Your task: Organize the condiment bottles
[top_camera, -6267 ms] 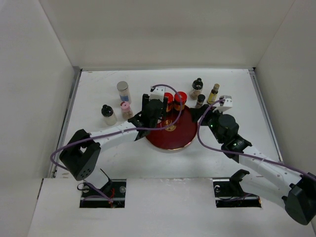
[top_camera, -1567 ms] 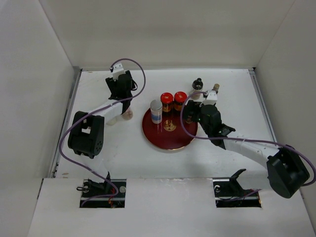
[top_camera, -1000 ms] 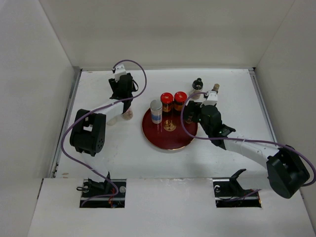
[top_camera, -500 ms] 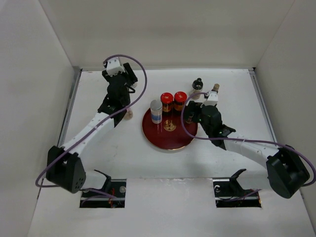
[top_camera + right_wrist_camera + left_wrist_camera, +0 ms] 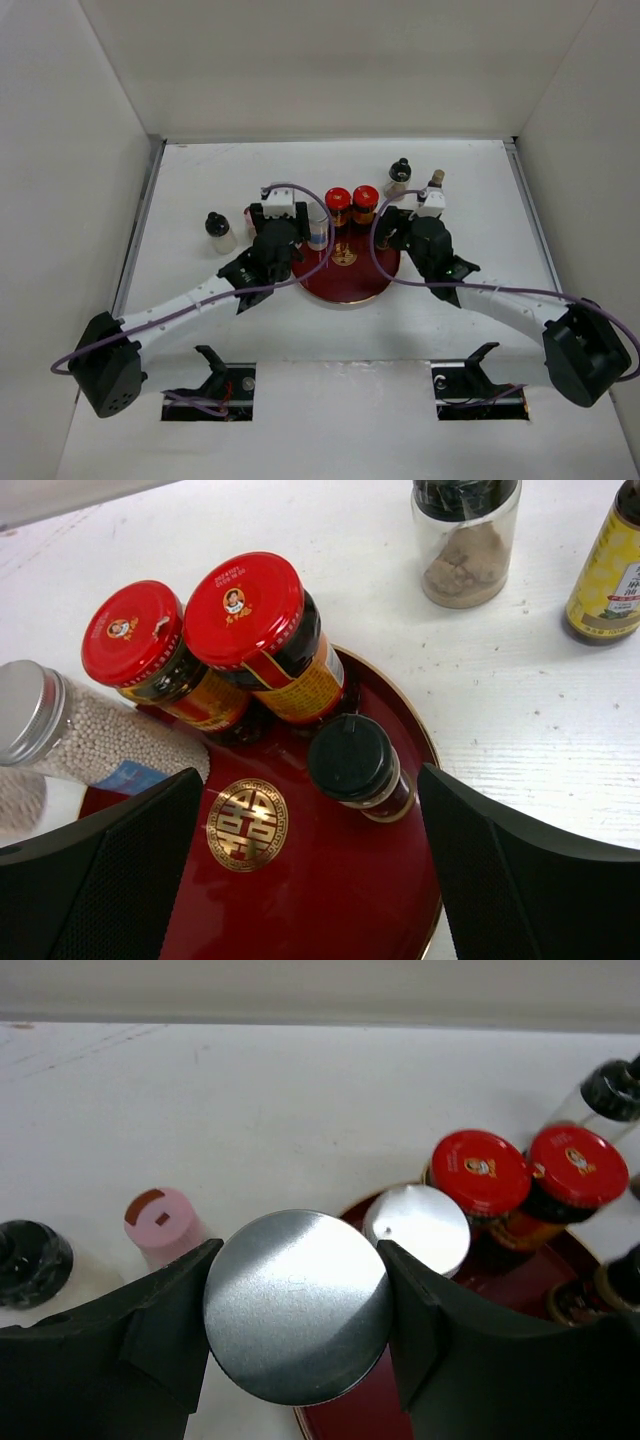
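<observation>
The jaws of the left gripper (image 5: 300,1256) are pressing on both sides of a silver-capped jar (image 5: 297,1312), so they are gripping it. The jaws of the right gripper (image 5: 310,778) are standing wide open, with a small black-capped jar (image 5: 350,758) between them, and they are not touching it.

The gripped jar is hanging above the 10 o'clock edge of the dark red tray (image 5: 330,890). A second silver-capped jar (image 5: 416,1230) is standing on the tray at about 11 o'clock. Two red-capped jars (image 5: 243,608) are standing side by side at 12 o'clock, touching one another. The small black-capped jar is standing on the tray at about 2 o'clock.

Off the tray, on the white table (image 5: 200,300), a pink-capped jar (image 5: 160,1220) is waiting near 10 o'clock and a black-capped pale jar (image 5: 218,231) further out at 9 o'clock. A black-capped clear jar (image 5: 465,540) is standing at 1 o'clock and a slim amber bottle (image 5: 610,580) at 2 o'clock.
</observation>
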Available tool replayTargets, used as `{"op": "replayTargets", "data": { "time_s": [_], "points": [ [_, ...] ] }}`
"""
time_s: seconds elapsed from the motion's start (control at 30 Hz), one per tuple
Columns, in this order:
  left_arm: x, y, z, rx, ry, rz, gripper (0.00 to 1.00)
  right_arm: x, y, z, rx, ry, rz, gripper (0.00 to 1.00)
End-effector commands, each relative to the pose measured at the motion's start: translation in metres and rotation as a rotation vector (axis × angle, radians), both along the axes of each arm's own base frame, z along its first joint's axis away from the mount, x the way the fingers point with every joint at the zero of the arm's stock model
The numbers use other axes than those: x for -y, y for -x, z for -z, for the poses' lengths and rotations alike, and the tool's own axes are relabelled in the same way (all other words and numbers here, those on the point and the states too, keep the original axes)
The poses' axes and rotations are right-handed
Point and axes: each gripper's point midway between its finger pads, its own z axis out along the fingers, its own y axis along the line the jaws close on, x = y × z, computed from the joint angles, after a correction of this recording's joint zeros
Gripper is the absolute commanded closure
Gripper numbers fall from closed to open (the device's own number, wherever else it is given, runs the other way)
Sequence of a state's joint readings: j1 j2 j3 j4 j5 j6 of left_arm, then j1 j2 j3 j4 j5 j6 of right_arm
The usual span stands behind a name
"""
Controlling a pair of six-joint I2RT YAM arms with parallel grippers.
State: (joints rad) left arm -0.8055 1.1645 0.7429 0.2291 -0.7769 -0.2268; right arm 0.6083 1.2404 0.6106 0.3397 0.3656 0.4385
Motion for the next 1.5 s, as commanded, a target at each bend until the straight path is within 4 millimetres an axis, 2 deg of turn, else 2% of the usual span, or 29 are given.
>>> {"op": "replayTargets", "data": {
  "time_s": [0.0, 0.13, 0.23, 0.47, 0.57, 0.63, 0.67, 0.7, 0.73, 0.8, 0.97, 1.03, 1.1, 1.17, 1.33, 1.47],
  "points": [
    [0.005, 0.015, -0.05, 0.123, 0.148, 0.012, 0.6, 0.003, -0.005, -0.028, 0.08, -0.07, 0.023, 0.09],
    [0.028, 0.023, -0.03, 0.078, 0.15, 0.081, 0.6, 0.009, -0.006, -0.028, 0.081, -0.075, 0.042, 0.09],
    [0.042, 0.015, -0.007, 0.029, 0.128, 0.109, 0.6, 0.013, -0.007, -0.028, 0.084, -0.078, 0.052, 0.09],
    [0.046, 0.008, 0.031, -0.035, 0.11, 0.109, 0.61, 0.021, -0.005, -0.036, 0.102, -0.093, 0.069, 0.1],
    [0.047, 0.009, 0.044, -0.045, 0.111, 0.112, 0.61, 0.023, -0.006, -0.036, 0.101, -0.093, 0.077, 0.22],
    [0.049, 0.009, 0.053, -0.055, 0.112, 0.115, 0.6, 0.032, -0.008, -0.04, 0.109, -0.099, 0.103, 0.52],
    [0.05, 0.009, 0.058, -0.062, 0.107, 0.119, 0.58, 0.038, -0.01, -0.043, 0.118, -0.108, 0.126, 0.63],
    [0.051, 0.009, 0.06, -0.064, 0.107, 0.125, 0.55, 0.046, -0.011, -0.047, 0.124, -0.113, 0.152, 0.68],
    [0.051, 0.009, 0.061, -0.061, 0.111, 0.127, 0.53, 0.055, -0.014, -0.051, 0.127, -0.115, 0.179, 0.68],
    [0.051, 0.01, 0.063, -0.046, 0.115, 0.133, 0.48, 0.073, -0.021, -0.058, 0.126, -0.111, 0.233, 0.63],
    [0.053, 0.013, 0.064, -0.036, 0.136, 0.164, 0.28, 0.118, -0.048, -0.062, 0.109, -0.053, 0.383, 0.24],
    [0.052, 0.015, 0.06, -0.024, 0.154, 0.172, 0.18, 0.134, -0.064, -0.059, 0.084, -0.004, 0.42, 0.17],
    [0.054, 0.018, 0.053, -0.004, 0.167, 0.195, 0.09, 0.143, -0.075, -0.057, 0.058, 0.02, 0.445, 0.15],
    [0.054, 0.025, 0.044, 0.028, 0.194, 0.225, 0.05, 0.15, -0.087, -0.056, 0.039, 0.041, 0.459, 0.15],
    [0.047, 0.045, 0.03, 0.113, 0.284, 0.268, 0.02, 0.164, -0.116, -0.043, -0.027, 0.102, 0.468, 0.19],
    [0.039, 0.058, 0.025, 0.162, 0.328, 0.299, 0.02, 0.157, -0.131, -0.036, -0.044, 0.114, 0.425, 0.23]
  ]
}}
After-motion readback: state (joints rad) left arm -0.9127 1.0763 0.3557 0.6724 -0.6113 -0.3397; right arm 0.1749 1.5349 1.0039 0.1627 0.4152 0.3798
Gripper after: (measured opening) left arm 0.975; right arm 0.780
